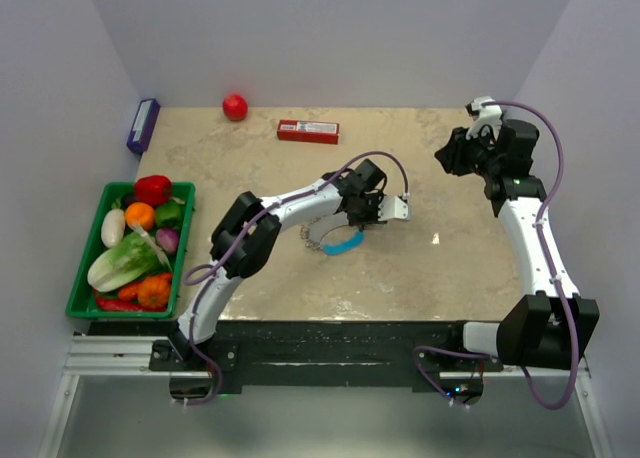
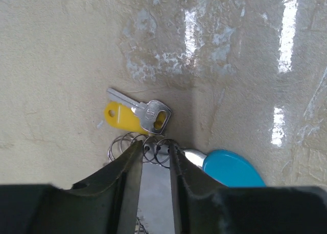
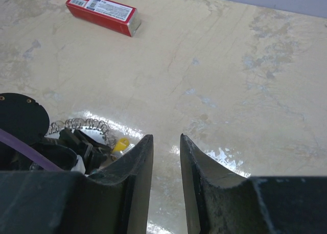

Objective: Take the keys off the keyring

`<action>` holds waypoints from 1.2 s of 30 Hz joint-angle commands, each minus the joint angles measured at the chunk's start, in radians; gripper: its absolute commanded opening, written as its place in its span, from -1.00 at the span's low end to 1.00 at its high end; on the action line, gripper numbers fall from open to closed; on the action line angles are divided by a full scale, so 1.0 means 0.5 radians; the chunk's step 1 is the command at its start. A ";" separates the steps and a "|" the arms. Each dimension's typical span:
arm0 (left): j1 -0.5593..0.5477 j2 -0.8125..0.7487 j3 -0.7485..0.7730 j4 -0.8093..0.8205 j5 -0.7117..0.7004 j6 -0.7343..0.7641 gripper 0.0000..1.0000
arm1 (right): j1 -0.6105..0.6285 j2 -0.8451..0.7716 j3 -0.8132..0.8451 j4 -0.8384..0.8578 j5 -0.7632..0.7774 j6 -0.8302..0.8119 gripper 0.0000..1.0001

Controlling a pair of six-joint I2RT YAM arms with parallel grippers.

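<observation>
Jaws of the left gripper straddle the silvery coiled-wire keyring, pinch uncertain, seemingly anchoring it, while the right gripper hangs narrowly spread, empty.

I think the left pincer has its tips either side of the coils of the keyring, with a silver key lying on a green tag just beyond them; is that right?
Not quite: the tag under the silver key is yellow, not green, as the left wrist view shows. The left pincer does have its tips either side of the coils of the keyring.
</observation>
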 commanded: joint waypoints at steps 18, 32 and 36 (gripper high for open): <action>0.047 -0.562 -0.240 0.023 0.207 -0.164 -1.00 | -0.008 -0.065 0.089 -0.025 -0.177 -0.069 -0.07; 0.145 -0.001 0.290 -0.210 0.370 -0.235 -0.14 | -0.008 -0.086 0.059 -0.010 -0.202 -0.060 0.08; 0.172 0.070 0.391 -0.354 0.498 -0.299 -0.14 | -0.011 -0.093 0.028 -0.004 -0.202 -0.060 0.10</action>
